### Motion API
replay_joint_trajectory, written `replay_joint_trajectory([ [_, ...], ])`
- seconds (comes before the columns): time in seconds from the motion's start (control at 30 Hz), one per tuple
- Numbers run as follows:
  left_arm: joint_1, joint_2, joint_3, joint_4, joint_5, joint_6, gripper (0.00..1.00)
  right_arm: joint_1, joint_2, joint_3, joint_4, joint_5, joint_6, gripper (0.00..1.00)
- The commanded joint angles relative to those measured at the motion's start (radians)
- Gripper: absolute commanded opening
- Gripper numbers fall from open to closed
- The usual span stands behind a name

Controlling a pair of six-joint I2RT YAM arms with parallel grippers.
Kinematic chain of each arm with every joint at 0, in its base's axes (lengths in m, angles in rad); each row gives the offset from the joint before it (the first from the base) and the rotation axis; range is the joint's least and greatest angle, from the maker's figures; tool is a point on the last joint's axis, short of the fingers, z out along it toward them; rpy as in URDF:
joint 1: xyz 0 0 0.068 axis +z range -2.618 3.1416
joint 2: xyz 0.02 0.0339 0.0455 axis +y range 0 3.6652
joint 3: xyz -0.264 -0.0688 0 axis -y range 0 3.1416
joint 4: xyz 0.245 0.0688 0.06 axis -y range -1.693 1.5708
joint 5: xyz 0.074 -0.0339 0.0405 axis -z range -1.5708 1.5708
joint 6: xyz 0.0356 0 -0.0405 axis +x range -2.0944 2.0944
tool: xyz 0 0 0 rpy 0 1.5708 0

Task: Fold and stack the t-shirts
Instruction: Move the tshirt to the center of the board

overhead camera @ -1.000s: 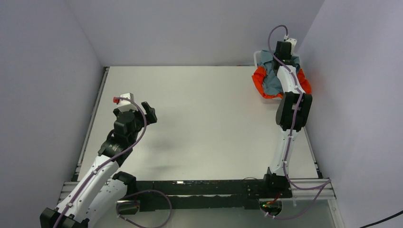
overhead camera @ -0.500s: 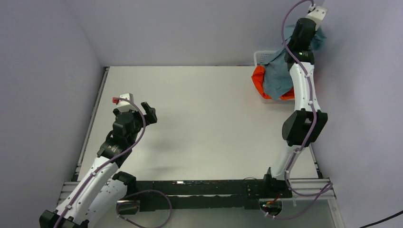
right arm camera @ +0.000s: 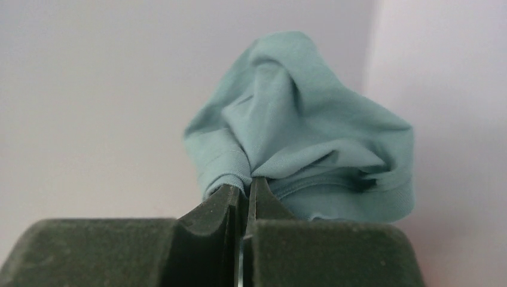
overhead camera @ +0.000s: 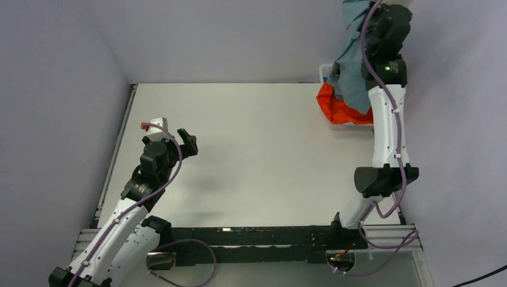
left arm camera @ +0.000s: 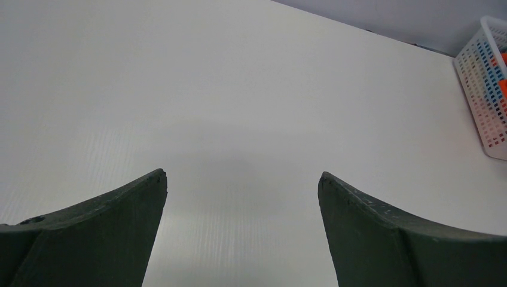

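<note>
High above the white mesh basket, the right gripper is pinched tight on a bunched fold of the blue-grey t-shirt. Its jaws are pressed almost together, with only a thin layer of cloth between them. In the right wrist view the fabric billows out past the fingertips in a crumpled knot, a ribbed hem curling at its left side. From the overhead camera the shirt hangs down in a long drape from the gripper toward the basket. Its lower end overlaps the basket's contents in that view (whether it touches them or hangs just clear, I cannot tell). The orange t-shirt lies heaped in the basket, bulging over the basket's left rim. Well apart from the basket, far to its left and nearer the arm bases, the left gripper hovers over the bare white table. Its jaws are spread wide and grip nothing. Its wrist camera catches the basket's mesh wall at the upper right edge.
</note>
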Motion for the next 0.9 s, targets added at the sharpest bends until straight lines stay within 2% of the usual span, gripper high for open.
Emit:
replay_joint_trajectory([
  [0.0, 0.003, -0.002, 0.079, 0.007, 0.017, 0.025, 0.99, 0.262, -0.114, 0.122, -0.14, -0.014, -0.116, 0.0],
  [0.13, 0.004, 0.002, 0.101, 0.024, 0.06, 0.019, 0.99, 0.437, -0.205, 0.022, -0.176, 0.034, -0.091, 0.0],
  [0.27, 0.003, 0.003, 0.134, -0.006, 0.087, 0.004, 0.99, 0.538, -0.266, -0.115, -0.125, -0.027, -0.021, 0.0],
  [0.37, 0.004, -0.012, 0.148, -0.072, 0.072, -0.022, 0.99, 0.605, -0.251, -0.116, -0.176, -0.08, 0.038, 0.0],
  [0.53, 0.003, -0.063, 0.129, -0.129, 0.048, -0.073, 0.99, 0.739, -0.293, -0.274, -0.092, 0.006, 0.123, 0.0],
  [0.67, 0.003, -0.077, 0.123, -0.172, 0.034, -0.109, 0.99, 0.766, -0.335, -0.437, -0.027, -0.016, 0.213, 0.0],
  [0.8, 0.003, -0.064, 0.111, -0.242, -0.005, -0.141, 0.99, 0.746, -0.403, -0.746, -0.001, 0.167, 0.343, 0.0],
  [0.87, 0.004, -0.046, 0.103, -0.278, -0.016, -0.159, 0.99, 0.695, -0.425, -0.886, -0.032, 0.181, 0.442, 0.0],
])
